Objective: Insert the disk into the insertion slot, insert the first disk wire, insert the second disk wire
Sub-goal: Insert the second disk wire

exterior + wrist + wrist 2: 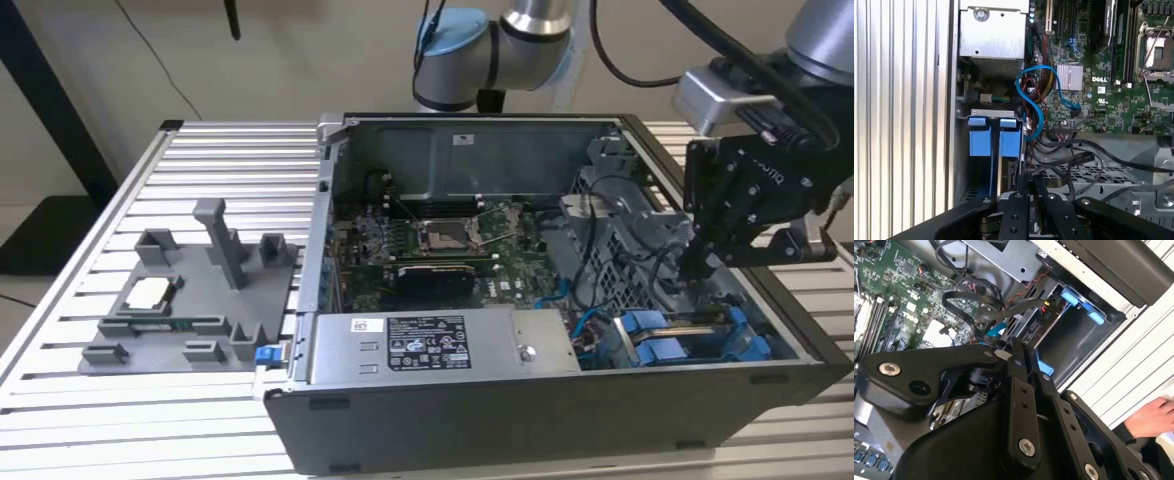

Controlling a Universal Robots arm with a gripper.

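— While I watch remotely over the open dark grey metal computer case (534,435), what stands inside?

— I note the perforated grey metal insertion slot (985,113) with blue rails; the silver disk (1008,150) in its blue frame sits in it. Black gripper (1028,180) just beside, fingers (1015,210) pinched narrow among black wires (1089,146).

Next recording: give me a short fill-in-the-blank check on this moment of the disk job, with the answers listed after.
1. The gripper hangs inside the open computer case at the exterior view's ____ end.
2. The grey fixture tray lies on the slatted table, outside the case, on the exterior view's ____.
3. The plastic rails of the insertion slot are coloured ____.

Missing words: right; left; blue.
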